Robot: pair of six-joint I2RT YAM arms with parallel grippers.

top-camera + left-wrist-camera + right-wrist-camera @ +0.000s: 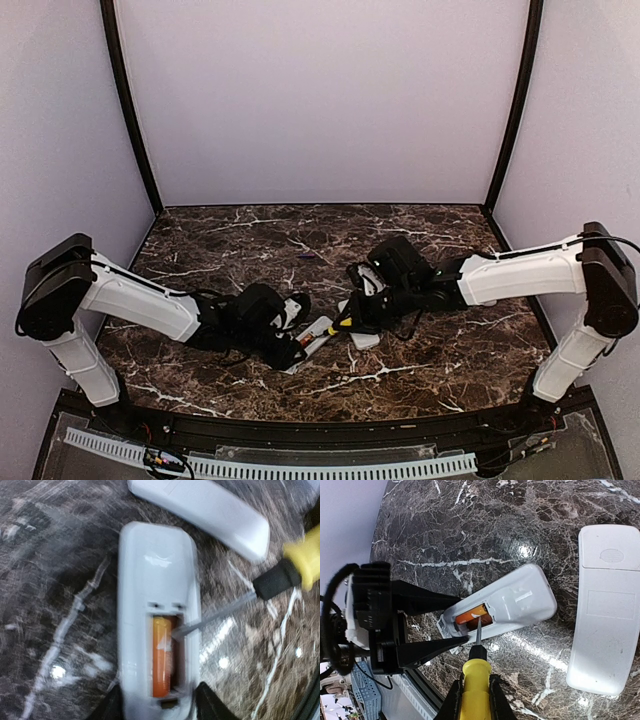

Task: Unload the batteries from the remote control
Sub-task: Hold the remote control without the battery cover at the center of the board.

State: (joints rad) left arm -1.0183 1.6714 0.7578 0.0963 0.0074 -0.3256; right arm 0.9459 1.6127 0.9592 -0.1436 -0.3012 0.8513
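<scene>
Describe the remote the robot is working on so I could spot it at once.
Near the middle of the dark marble table, look between the left arm's black fingers. The white remote there has its back open on an orange battery; the neighbouring remote is closed.

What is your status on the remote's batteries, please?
Left gripper closing on end of remote. Right gripper shut on screwdriver, tip in open bay. One orange battery seated. Second remote alongside, not blocking.
</scene>
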